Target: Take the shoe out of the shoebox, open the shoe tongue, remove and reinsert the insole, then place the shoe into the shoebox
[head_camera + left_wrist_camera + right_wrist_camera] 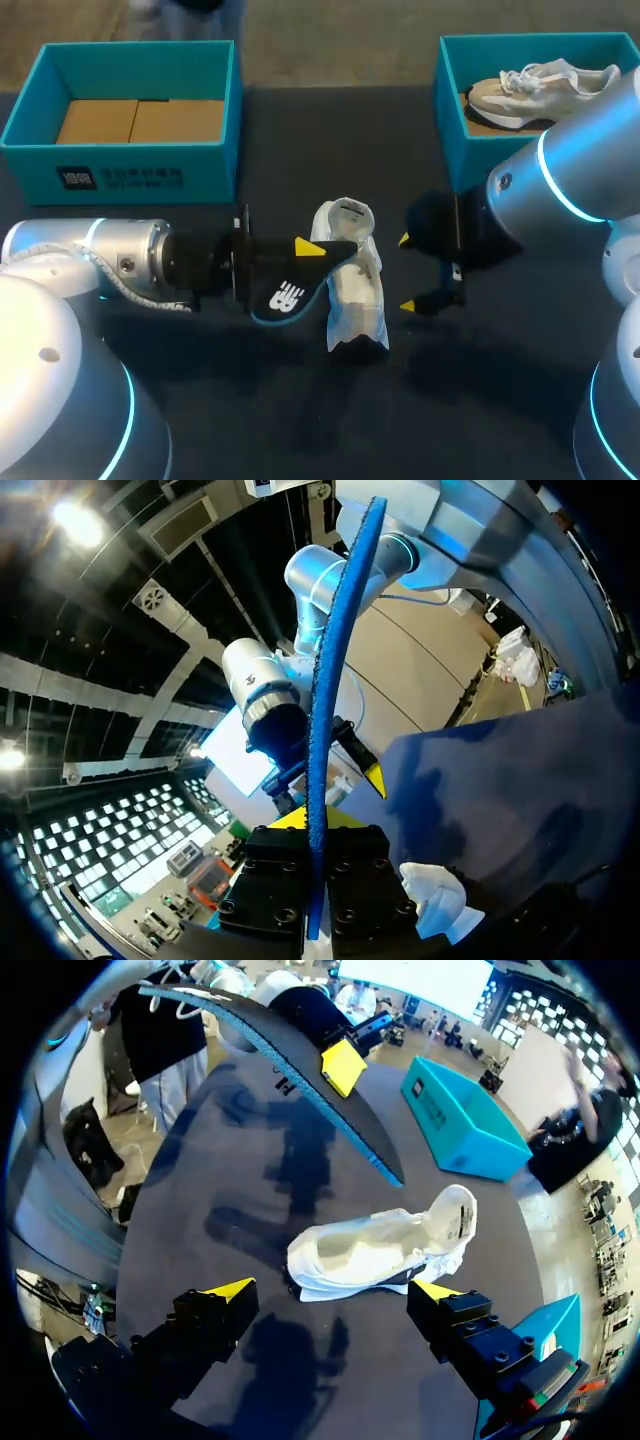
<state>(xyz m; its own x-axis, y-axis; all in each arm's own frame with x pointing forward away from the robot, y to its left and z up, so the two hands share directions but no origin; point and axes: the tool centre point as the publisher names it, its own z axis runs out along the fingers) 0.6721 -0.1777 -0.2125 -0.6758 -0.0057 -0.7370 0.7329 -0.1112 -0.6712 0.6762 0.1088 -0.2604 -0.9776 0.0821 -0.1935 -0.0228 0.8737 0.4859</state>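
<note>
A white shoe (352,278) lies on the dark table, between my two grippers. My left gripper (308,250) is shut on a black insole with a blue edge (290,290), held in the air just left of the shoe. The left wrist view shows the insole (322,740) edge-on, pinched between the fingers (265,885), with the shoe (436,900) below and beside them. My right gripper (405,272) stands open just right of the shoe, empty. In the right wrist view the shoe (380,1250) lies just ahead of the open right gripper (332,1295), and the insole (300,1055) hangs beyond it.
A teal shoebox (130,175) with a cardboard bottom stands at the back left, also seen as the teal shoebox (460,1120) past the shoe. Another teal shoebox (450,100) at the back right holds a second pale shoe (540,88).
</note>
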